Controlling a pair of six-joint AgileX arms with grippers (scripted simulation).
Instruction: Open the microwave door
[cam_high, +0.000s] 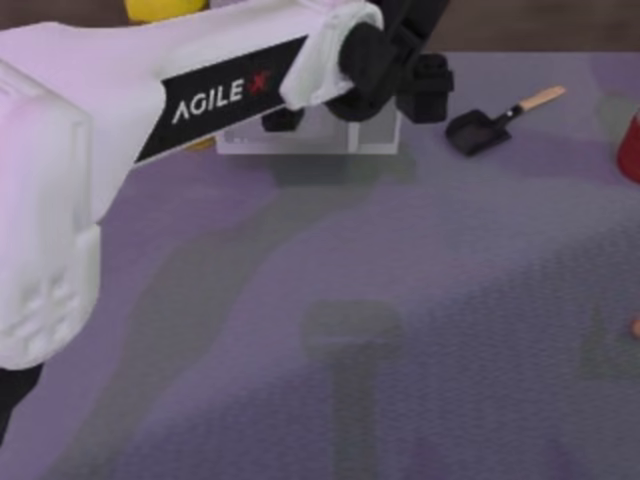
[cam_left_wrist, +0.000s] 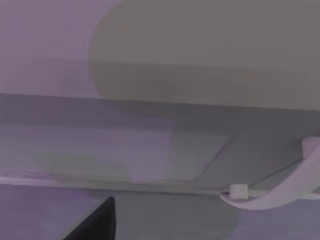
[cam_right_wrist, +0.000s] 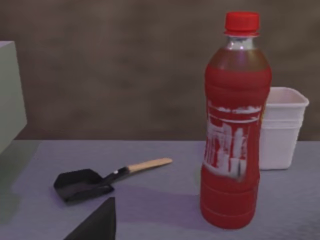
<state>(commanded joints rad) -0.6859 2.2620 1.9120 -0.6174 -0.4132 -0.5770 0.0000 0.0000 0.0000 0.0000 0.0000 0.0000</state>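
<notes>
Microwave (cam_high: 310, 140) at the table's (cam_high: 400, 300) far edge, mostly hidden under the left arm (cam_high: 150, 110). Left gripper (cam_high: 425, 88) above its right front corner; jaw state cannot be told. Right of the microwave: black shovel (cam_high: 480, 128), then red bottle (cam_right_wrist: 234, 125), upright.

I see a matt purple table (cam_high: 420, 300), cloth-like. My left arm (cam_high: 120, 130) is smooth white plastic with black joints. The microwave (cam_high: 310, 138) looks pale matt plastic. The shovel (cam_right_wrist: 85, 184) is matt black with a wooden handle (cam_right_wrist: 149, 164); the bottle (cam_right_wrist: 235, 125) is glossy red plastic.
</notes>
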